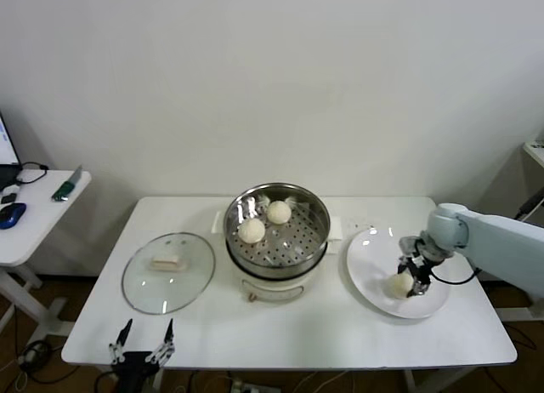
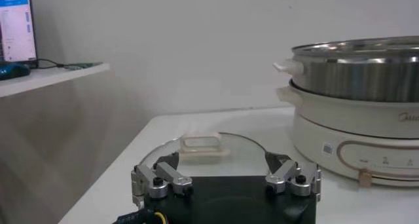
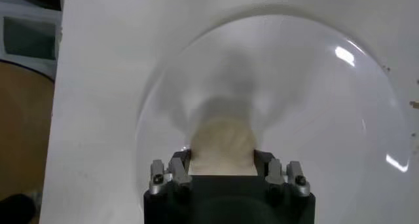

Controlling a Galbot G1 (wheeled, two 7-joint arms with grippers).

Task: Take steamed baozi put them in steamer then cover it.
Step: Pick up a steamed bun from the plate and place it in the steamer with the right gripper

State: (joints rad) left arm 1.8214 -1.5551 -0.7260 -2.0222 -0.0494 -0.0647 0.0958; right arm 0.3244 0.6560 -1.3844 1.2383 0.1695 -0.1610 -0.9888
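Observation:
The steel steamer [image 1: 316,209] sits on its white cooker base at the table's middle and holds two baozi [image 1: 252,230] [image 1: 279,212]. It also shows in the left wrist view [image 2: 366,78]. My right gripper [image 1: 408,282] is down over the white plate [image 1: 370,253] and shut on a third baozi [image 1: 399,285]. In the right wrist view that baozi [image 3: 222,143] fills the gap between the fingers of the right gripper [image 3: 222,165]. The glass cover [image 1: 161,287] lies flat on the table left of the steamer. My left gripper [image 1: 144,335] is open and parked at the front edge, just before the cover [image 2: 203,147].
The white cooker base [image 2: 353,120] has a control panel facing the front. A white side table [image 1: 34,214] with a mouse and small items stands at the far left. The plate [image 3: 314,101] holds no other bun.

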